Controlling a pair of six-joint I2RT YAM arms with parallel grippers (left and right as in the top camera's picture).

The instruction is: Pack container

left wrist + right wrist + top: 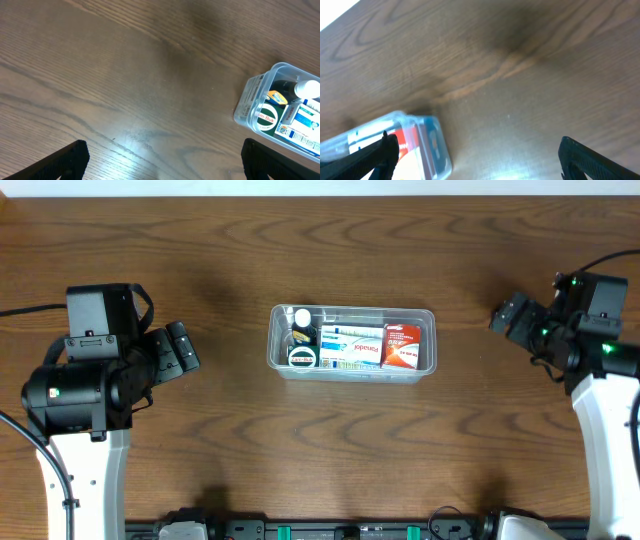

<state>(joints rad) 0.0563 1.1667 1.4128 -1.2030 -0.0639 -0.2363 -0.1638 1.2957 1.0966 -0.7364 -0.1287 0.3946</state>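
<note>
The clear plastic container (425, 315) sits at the table's middle. It holds a red box (402, 346), a white and blue box (351, 345), a round green tin (302, 357) and a small bottle with a white cap (302, 317). My left gripper (180, 348) is open and empty, left of the container and apart from it. My right gripper (512, 315) is open and empty, right of the container. The container shows at the right edge of the left wrist view (250, 97) and at the lower left of the right wrist view (437, 150).
The brown wooden table (330, 450) carries nothing else but the two arm bases at the front corners. A pale strip runs along the table's far edge (320, 186).
</note>
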